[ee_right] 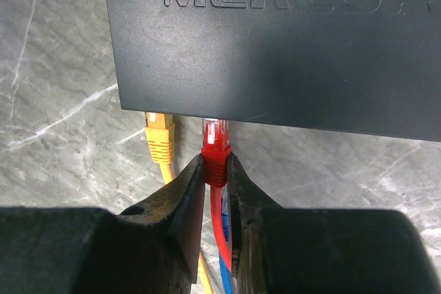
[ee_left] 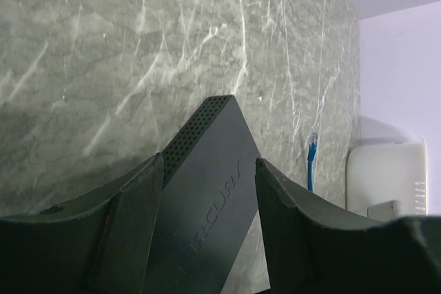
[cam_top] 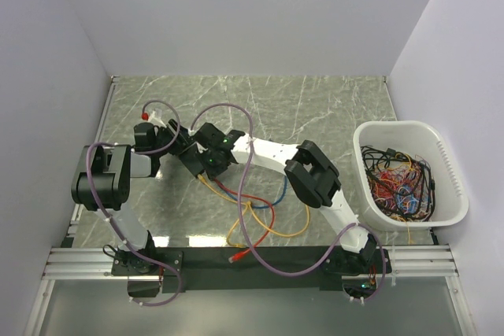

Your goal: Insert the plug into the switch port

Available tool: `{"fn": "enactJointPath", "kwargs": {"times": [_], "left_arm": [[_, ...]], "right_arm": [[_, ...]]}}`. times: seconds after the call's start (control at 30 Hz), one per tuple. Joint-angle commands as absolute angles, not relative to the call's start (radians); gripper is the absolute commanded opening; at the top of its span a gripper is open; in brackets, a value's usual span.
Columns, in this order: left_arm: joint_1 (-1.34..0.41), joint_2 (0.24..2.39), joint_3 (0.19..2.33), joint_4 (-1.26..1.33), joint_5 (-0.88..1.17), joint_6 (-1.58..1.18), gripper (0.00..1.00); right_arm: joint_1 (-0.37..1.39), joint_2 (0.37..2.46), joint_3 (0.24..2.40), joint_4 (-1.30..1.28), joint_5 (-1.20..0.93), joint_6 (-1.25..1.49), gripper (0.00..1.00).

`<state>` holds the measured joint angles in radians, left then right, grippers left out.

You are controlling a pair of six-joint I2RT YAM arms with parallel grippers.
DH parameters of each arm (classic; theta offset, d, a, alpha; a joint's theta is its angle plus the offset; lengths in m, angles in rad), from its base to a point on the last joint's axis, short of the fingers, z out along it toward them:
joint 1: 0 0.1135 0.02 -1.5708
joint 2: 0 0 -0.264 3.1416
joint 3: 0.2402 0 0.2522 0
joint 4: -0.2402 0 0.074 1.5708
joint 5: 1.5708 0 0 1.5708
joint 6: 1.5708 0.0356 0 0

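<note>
Arms meet left of centre on the table [cam_top: 315, 108] from above, the switch hard to make out beneath them. Left wrist: the left gripper [ee_left: 210, 163] is closing on the switch [ee_left: 207, 204] from its sides. Right wrist: the right gripper [ee_right: 215, 169] pinches the red plug [ee_right: 216, 148], its tip at the port edge beside the yellow plug [ee_right: 158, 139]. I'd push straight in, no twisting.

— What sits around you?
— Under me lies a grey-green marbled surface [cam_top: 315, 108]. At the right of the overhead view I see a white tub [cam_top: 450, 175] holding a tangle of wires [cam_top: 398, 182].
— Anything loose?
— A yellow cable [cam_top: 299, 230] and a blue cable [cam_top: 283, 182] loop together near the centre. My right camera shows a yellow plug [ee_right: 158, 139] left of middle.
</note>
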<state>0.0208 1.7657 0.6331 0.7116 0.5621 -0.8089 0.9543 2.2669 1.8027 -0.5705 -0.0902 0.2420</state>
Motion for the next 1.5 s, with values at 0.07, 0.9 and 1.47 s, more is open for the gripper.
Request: {"fn": "enactJointPath", "kwargs": {"times": [0.07, 0.9, 1.47], "left_arm": [[0.021, 1.784, 0.609, 0.784, 0.594, -0.834, 0.60], [-0.031, 1.747, 0.580, 0.586, 0.491, -0.830, 0.58], [-0.031, 1.746, 0.766, 0.276, 0.367, -0.683, 0.60]], "right_arm": [[0.937, 2.286, 1.848, -0.558, -0.055, 0.247, 0.00], [0.937, 2.229, 1.871, -0.477, -0.032, 0.301, 0.00], [0.937, 2.229, 1.871, -0.472, -0.031, 0.302, 0.00]]}}
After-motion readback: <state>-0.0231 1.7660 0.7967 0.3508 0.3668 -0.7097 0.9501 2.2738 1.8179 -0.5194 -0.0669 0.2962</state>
